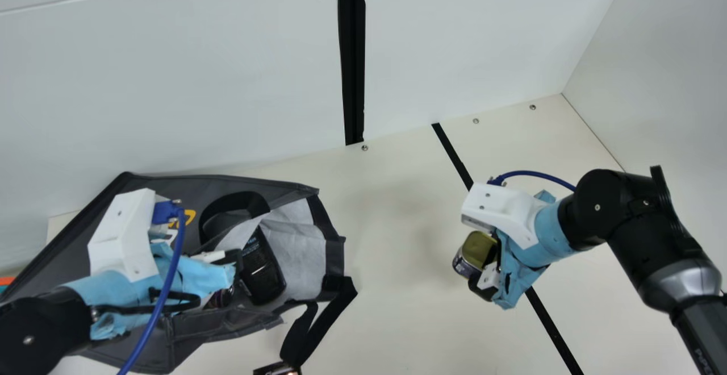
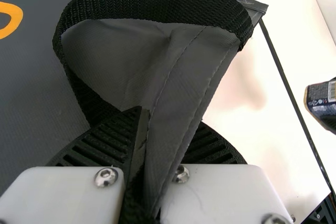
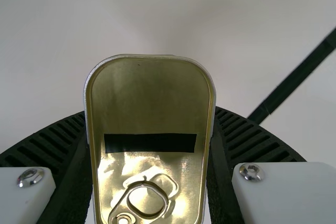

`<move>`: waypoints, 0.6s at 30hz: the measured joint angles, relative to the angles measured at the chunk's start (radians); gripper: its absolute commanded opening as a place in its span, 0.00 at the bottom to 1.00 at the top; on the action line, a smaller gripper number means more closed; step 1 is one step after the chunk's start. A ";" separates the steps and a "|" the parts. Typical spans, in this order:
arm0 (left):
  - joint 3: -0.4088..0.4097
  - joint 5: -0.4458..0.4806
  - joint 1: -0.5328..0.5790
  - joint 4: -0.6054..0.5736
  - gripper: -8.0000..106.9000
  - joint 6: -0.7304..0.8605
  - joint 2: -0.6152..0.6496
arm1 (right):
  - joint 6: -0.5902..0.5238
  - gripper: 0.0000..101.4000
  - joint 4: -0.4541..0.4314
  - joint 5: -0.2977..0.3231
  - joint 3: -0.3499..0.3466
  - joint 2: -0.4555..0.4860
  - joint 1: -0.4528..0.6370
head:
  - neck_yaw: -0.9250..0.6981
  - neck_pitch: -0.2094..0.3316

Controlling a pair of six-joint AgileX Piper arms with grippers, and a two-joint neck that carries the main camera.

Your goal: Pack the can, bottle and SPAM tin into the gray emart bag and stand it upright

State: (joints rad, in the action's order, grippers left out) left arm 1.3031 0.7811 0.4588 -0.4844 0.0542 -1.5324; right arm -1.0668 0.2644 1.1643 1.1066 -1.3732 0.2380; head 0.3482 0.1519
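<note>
Lying on its side at near left, the gray emart bag point(image 1: 176, 191), smooth and stitched, points its pale-lined mouth right. Inside, the glossy, rounded black bottle point(image 1: 264, 275) runs near to far, its far end slanting left. The left gripper point(image 1: 237, 267) is clenched on a fold of bag fabric. Slightly farther, at right, the right gripper point(image 1: 478, 262) grasps the SPAM tin point(image 1: 480, 248) by its broad sides, the long axis of its gold metal ring-pull lid lying between the ribbed fingers point(image 3: 257, 140), lid toward the wrist.
</note>
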 measured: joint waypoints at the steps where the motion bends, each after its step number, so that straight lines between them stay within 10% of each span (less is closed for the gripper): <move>1: 0.000 0.000 0.000 0.000 0.00 0.000 0.000 | -0.001 0.00 0.005 0.003 0.000 0.000 -0.010 | 0.000 0.000; 18: 0.000 0.000 0.000 0.000 0.00 0.000 0.000 | -0.008 0.00 0.017 0.025 -0.019 0.021 -0.196 | -0.002 0.000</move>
State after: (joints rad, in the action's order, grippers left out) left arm 1.3031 0.7811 0.4588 -0.4844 0.0542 -1.5324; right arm -1.0750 0.2809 1.1889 1.0879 -1.3520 0.0425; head 0.3467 0.1519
